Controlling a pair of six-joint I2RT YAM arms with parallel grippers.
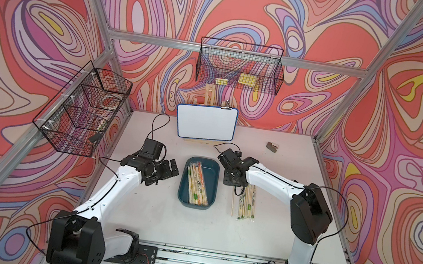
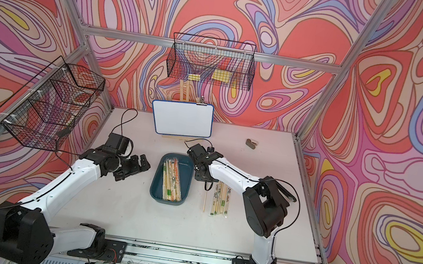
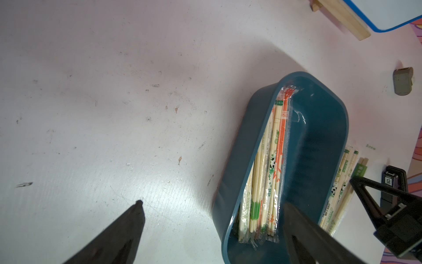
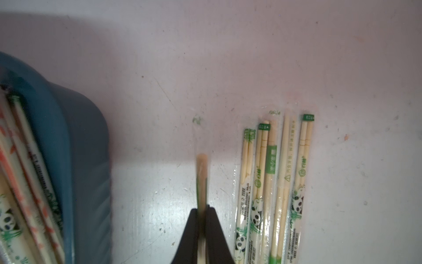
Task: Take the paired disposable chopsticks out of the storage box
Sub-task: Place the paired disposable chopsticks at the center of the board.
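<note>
In both top views the teal storage box (image 1: 210, 178) (image 2: 186, 176) lies mid-table, with several sleeved paired disposable chopsticks (image 1: 195, 184) (image 2: 171, 182) stacked along its left side. My right gripper (image 1: 228, 180) (image 4: 202, 209) hangs just right of the box, shut on one sleeved pair (image 4: 202, 178) (image 1: 232, 203). That pair points toward the table's front. It sits between the box wall (image 4: 80, 148) and a row of several pairs (image 4: 274, 182) (image 1: 247, 206) lying flat on the table. My left gripper (image 1: 166, 173) (image 3: 213, 204) is open and empty, left of the box (image 3: 319, 137).
A small whiteboard (image 1: 205, 121) on a wooden easel stands behind the box. Near the back right lies a small grey object (image 1: 272, 146). Black wire baskets hang on the back wall (image 1: 239, 65) and the left frame (image 1: 81, 109).
</note>
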